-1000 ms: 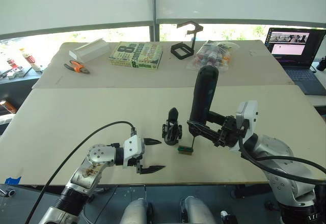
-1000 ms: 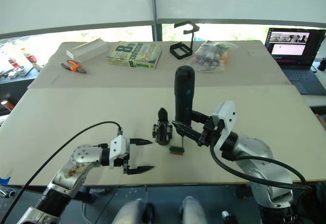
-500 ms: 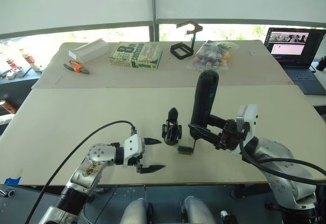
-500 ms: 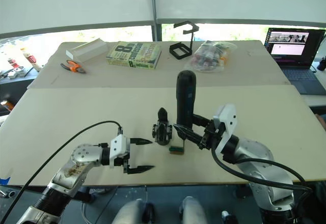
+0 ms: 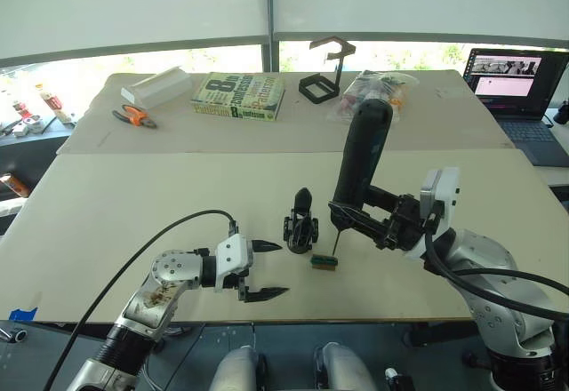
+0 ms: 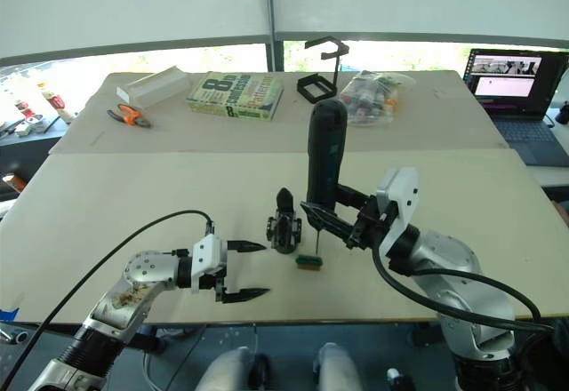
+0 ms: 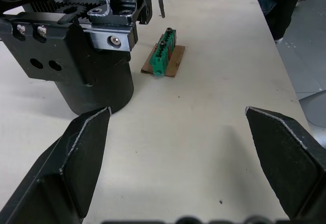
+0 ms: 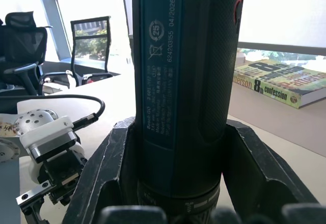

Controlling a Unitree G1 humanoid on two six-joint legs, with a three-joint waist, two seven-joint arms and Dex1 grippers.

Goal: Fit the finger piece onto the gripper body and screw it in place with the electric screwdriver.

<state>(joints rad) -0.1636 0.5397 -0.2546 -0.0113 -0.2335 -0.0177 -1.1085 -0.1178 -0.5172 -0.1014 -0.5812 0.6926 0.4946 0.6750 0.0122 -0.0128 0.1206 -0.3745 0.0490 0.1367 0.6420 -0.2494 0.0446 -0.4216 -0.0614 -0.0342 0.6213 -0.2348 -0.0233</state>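
I see the near table (image 5: 107, 222) mostly bare on its left half, with free room up to its front edge. My right gripper (image 5: 356, 218) is clamped on the electric screwdriver (image 5: 363, 164), held nearly upright, its bit just above the small green block (image 5: 324, 262). The gripper body (image 5: 300, 227) stands beside that block, between both arms. My left gripper (image 5: 265, 271) rests near the front edge, fingers apart. Book (image 5: 238, 95) and pliers lie well apart, on the far table, and the laptop on a side table at the right.

The gripper body's (image 7: 86, 56) top was cut off by the left wrist view's edge. The electric screwdriver's (image 8: 186, 81) bit showed below the right gripper's fingers (image 8: 109, 178).
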